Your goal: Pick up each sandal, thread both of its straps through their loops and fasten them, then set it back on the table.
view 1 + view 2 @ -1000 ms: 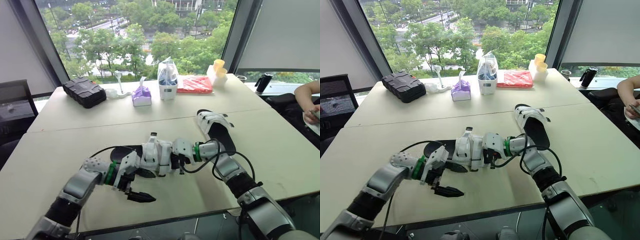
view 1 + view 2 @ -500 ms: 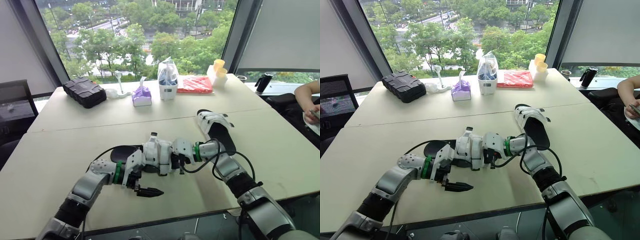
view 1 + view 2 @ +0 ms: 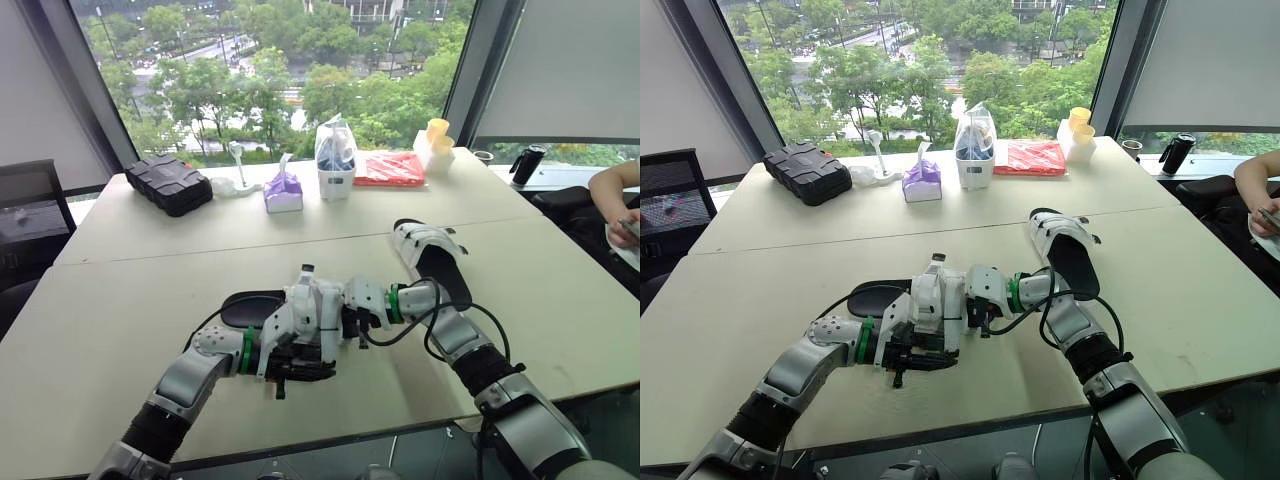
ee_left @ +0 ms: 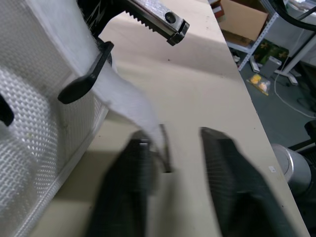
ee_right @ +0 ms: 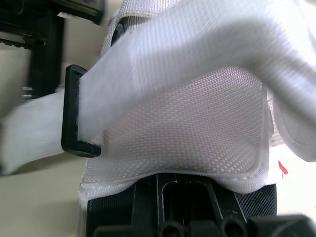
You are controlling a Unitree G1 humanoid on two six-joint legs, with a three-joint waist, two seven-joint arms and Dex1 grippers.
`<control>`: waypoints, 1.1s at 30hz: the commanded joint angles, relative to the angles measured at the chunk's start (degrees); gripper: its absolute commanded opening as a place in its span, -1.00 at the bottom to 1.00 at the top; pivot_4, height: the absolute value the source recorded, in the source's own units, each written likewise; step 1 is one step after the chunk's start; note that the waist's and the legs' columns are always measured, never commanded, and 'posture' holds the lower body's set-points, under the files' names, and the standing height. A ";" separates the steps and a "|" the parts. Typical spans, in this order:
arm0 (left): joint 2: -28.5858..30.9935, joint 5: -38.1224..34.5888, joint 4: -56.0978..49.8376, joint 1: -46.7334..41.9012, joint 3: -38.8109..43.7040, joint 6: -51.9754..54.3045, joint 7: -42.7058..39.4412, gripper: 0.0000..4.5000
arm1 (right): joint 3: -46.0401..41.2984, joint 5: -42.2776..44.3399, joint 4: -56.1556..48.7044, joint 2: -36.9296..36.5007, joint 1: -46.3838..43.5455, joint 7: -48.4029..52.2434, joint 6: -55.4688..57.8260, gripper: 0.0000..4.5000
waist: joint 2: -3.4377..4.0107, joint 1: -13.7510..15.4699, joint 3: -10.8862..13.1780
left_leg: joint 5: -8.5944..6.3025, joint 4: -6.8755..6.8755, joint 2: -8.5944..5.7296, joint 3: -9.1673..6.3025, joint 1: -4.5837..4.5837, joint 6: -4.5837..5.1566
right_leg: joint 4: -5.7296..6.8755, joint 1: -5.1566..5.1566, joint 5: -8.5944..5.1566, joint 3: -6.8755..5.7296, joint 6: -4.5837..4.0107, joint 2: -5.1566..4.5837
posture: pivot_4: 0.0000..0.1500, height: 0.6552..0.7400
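Sandal (image 3: 300,308) work is going on just on the 6 o'clock side of the table's (image 3: 120,300) middle, with the shoe's dark heel end pointing to 9 o'clock. The other sandal (image 3: 432,262) lies flat, well apart at about 2 o'clock from it. The right gripper (image 3: 357,308) meets the shoe at its 3 o'clock side; whether it is clamped there or only pressed against it I cannot tell.

The left gripper (image 4: 174,140) is at the shoe's 6 o'clock edge with its jaws open. The free end of a white strap (image 4: 123,96) hangs down between them. The strap already runs through its black loop (image 5: 70,111), so the step in hand looks like catching the tail and drawing it tight.

To do this well:
- The tail sits close against one finger (image 4: 126,192) rather than midway. A small sideways shift before closing would give both pads a flat bite.
- The grip should take the strap alone, a little above its tip, clear of the tabletop and the loop.
- The pull should run straight out of the loop, keeping the webbing untwisted, while the right arm braces the shoe.
- The tail then needs folding back and pressing onto its fastening patch.
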 commanded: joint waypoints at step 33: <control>5.65 -12.51 2.02 -18.72 7.93 5.07 -9.06 -0.97 | 3.29 -4.01 3.81 -0.84 2.67 0.89 2.47 -1.00 | -0.07 -0.08 0.09 | -0.06 -0.19 0.08 0.01 -0.08 -0.02 | -0.03 -0.16 -0.08 -0.09 -0.06 0.08 | 1.00 1.00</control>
